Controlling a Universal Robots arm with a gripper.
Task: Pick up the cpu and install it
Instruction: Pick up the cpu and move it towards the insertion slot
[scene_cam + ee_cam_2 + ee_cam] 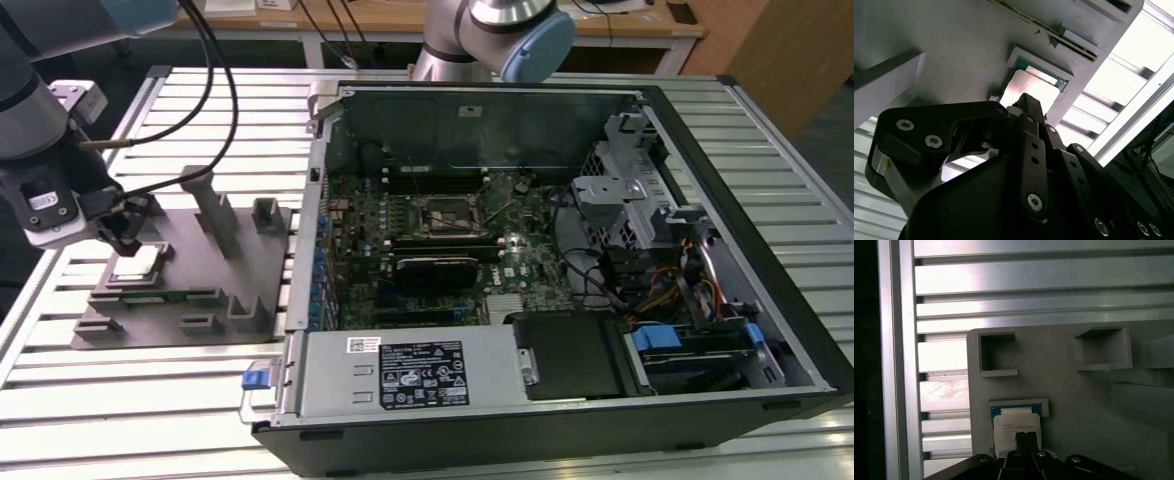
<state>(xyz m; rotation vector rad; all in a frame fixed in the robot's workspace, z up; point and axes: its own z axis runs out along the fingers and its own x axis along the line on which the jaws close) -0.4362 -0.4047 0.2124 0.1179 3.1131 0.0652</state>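
The cpu (139,263) is a small silver square lying flat in a recess of the grey fixture tray (163,322) at the exterior view's left. My gripper (123,241) hangs just above its far edge, fingers pointing down and drawn together, so it is shut with nothing between them. In both wrist views the dark fingertips (1027,106) (1025,437) sit over the edge of the cpu (1035,89) (1015,423) in its shallow pocket. I cannot tell whether the tips touch the chip. The open computer case (400,385) lies to the exterior view's right, with the motherboard's socket (446,213) near its middle.
Upright posts (218,212) rise from the tray beside the gripper. A second arm's base (497,35) stands behind the case. Cables (214,90) trail from my arm above the tray. The tray and case rest on a slatted aluminium table (134,410), and empty square pockets (996,356) lie farther along the tray.
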